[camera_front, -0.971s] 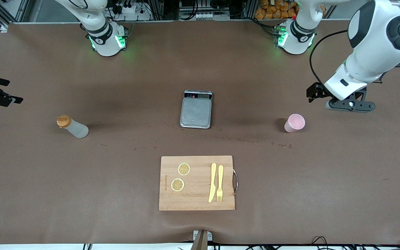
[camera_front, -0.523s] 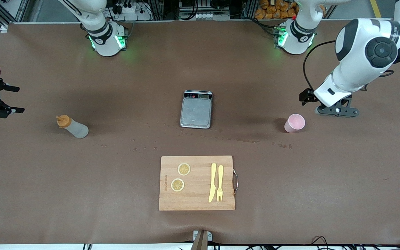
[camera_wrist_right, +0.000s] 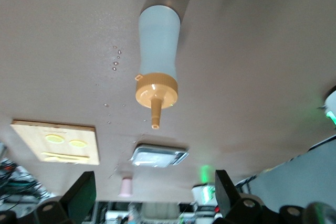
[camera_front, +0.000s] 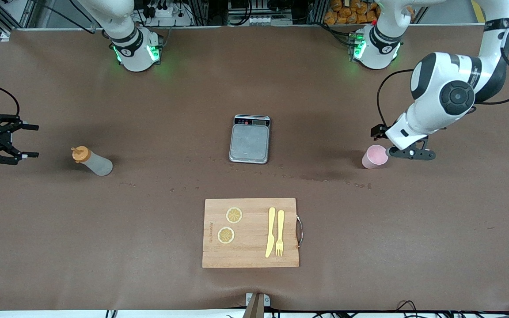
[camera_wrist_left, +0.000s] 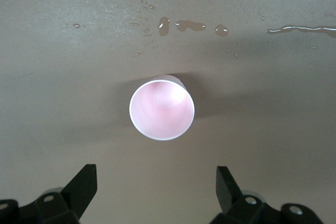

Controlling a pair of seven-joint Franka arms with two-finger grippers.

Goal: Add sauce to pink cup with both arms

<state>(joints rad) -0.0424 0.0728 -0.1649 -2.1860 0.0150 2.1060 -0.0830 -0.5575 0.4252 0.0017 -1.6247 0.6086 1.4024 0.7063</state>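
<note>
Front view: the sauce (camera_front: 92, 161), a frosted squeeze bottle with an orange cap, stands upright on the brown table (camera_front: 148, 110) toward the right arm's end, level with the grey scale (camera_front: 249, 139) at the table's middle. The pink cup (camera_front: 374, 157) stands upright toward the left arm's end, also about level with the scale, its mouth open and facing up. The right gripper (camera_front: 27, 141) is just beside the sauce, on the table-end side of it, apart from it, with its fingers spread wide and holding nothing. The left gripper (camera_front: 385, 143) hangs well above the table near the pink cup; the left wrist view shows the cup (camera_wrist_left: 161, 109) between and ahead of the widely spread fingers (camera_wrist_left: 83, 182), not touched. Nearer to the front camera than the scale lies a wooden cutting board (camera_front: 251, 232) carrying two lemon slices (camera_front: 234, 215), a yellow knife (camera_front: 271, 232) and a yellow fork (camera_front: 279, 232). Small wet drops (camera_front: 320, 179) mark the table between scale and board.
</note>
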